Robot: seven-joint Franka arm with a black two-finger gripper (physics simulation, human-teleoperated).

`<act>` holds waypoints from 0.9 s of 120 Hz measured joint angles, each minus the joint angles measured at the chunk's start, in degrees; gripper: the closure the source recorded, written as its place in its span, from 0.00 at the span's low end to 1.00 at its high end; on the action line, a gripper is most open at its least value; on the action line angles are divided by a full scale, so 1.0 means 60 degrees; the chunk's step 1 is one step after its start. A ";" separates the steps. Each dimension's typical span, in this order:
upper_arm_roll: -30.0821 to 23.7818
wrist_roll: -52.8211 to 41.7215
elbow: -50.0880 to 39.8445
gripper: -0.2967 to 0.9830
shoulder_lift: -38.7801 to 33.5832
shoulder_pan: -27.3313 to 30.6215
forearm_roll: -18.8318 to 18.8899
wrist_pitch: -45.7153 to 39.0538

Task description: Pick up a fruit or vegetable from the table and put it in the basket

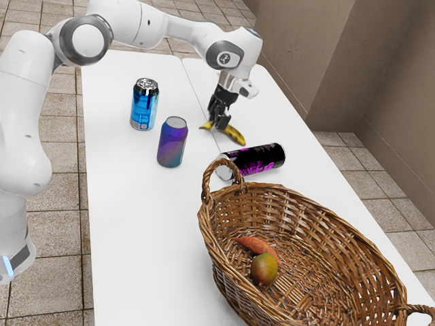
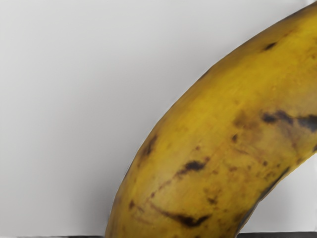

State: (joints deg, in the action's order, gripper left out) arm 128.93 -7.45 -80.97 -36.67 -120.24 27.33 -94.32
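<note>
The black fingers (image 1: 221, 123) reach down to the middle of a curved yellow banana (image 1: 234, 134) with dark blotches; whether they are clenched around it or released, I cannot tell. The banana is at the white, smooth surface (image 1: 126, 224), outside the basket, with one end showing on each side of the fingers in the exterior view. In the wrist view its skin is close up, marked with black streaks and brown specks, with white surface to both sides of it.

Near the banana, a black cylindrical can with magenta markings (image 1: 262, 160) lies on its side, between the banana and the basket. Toward the exterior view's left, a purple-and-blue metal can (image 1: 172, 142) stands upright, and near it stands a bright blue can with a silver top (image 1: 144, 106), also upright.

Farther out, past the lying can, is the large brown woven wicker basket (image 1: 340, 238) with looped, twisted handles. Inside it are a tapered orange-red vegetable (image 1: 255, 245) and a rounded green-and-red mango-like fruit (image 1: 264, 269), the two close together. Beyond the surface are tan floor tiles (image 1: 58, 234) and a brown wall (image 1: 394, 81).
</note>
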 joint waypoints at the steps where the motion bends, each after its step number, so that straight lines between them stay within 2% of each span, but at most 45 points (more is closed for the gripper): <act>1: -0.0004 0.0000 0.0000 0.64 0.0003 0.0000 0.0000 -0.0001; 24: -0.0346 -0.0024 0.0093 0.64 0.0519 0.0146 -0.0022 0.0036; 30: -0.0697 -0.0042 0.0108 0.63 0.0739 0.0436 -0.0044 0.0054; 58: -0.3934 -0.0112 0.0104 0.63 0.1363 0.3014 0.0005 0.0552; 75: -0.5852 -0.0157 0.0104 0.62 0.1564 0.4221 0.0021 0.1042; 92: -0.7854 -0.0178 0.0063 0.64 0.1675 0.4906 0.0034 0.1701; 108: -0.9297 -0.0146 -0.0087 0.65 0.1981 0.4925 0.0037 0.2145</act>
State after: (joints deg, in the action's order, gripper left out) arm 73.15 -8.33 -81.49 -24.78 -90.69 27.55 -81.44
